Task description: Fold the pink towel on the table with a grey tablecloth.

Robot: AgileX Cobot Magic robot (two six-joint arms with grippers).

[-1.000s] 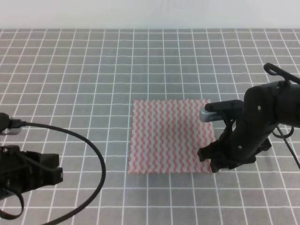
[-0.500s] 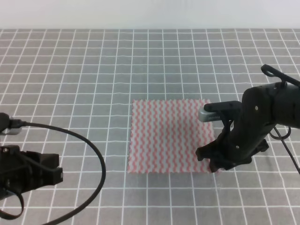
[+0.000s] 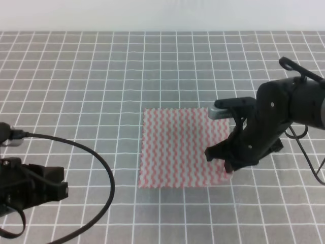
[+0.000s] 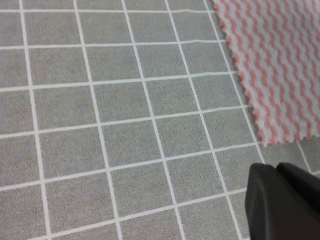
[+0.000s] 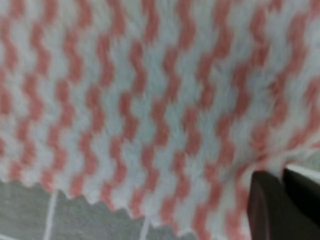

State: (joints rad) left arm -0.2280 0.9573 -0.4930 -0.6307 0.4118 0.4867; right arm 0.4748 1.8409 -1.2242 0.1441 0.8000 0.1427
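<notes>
The right gripper [image 3: 227, 163], clenched on the pink towel's [image 3: 180, 147] near-right corner, has shifted left and lifted the edge, so the fold is probably starting. The towel lies mid-table on the grey tablecloth [image 3: 101, 76]; the left gripper [image 3: 56, 188] waits at near left, its grip unclear.

Even, bright, soft-shadowed light throughout; the right wrist view of the pink towel [image 5: 150, 110] is blurred.

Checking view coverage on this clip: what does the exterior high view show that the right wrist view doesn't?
Only the exterior high view shows the whole towel lying flat, both arms, and the right gripper over its near right corner, with the left gripper apart on the grey tablecloth. Only the right wrist view shows the zigzag weave close up and the scalloped edge by a dark fingertip. Both show towel and tablecloth.
</notes>
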